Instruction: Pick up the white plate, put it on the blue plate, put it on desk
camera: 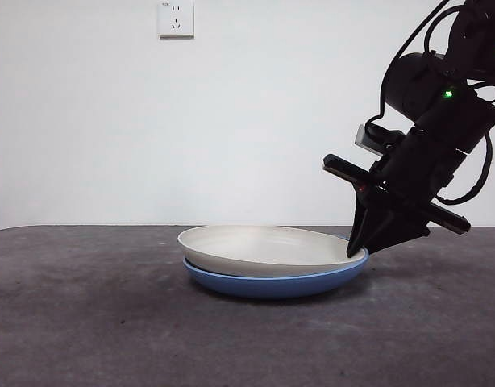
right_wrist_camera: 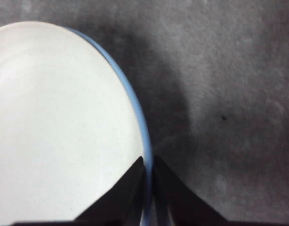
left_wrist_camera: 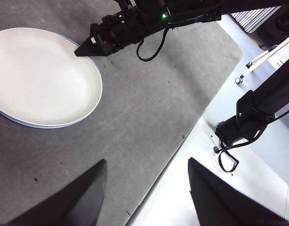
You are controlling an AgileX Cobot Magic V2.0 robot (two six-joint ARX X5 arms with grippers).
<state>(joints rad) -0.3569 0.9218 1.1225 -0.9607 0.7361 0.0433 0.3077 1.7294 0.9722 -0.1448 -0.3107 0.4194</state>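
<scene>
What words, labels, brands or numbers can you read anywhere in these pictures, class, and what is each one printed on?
None can be read.
Wall socket: tiny marks at its top corner, too small to read.
White plate, blue plate, desk: no lettering.
Right gripper, at the plates' rim, and left gripper: no legible label.

Front view looks level across the tabletop point(camera: 86, 322); left wrist looks down from high, right wrist close; all share the stacked plates point(camera: 272, 262).
</scene>
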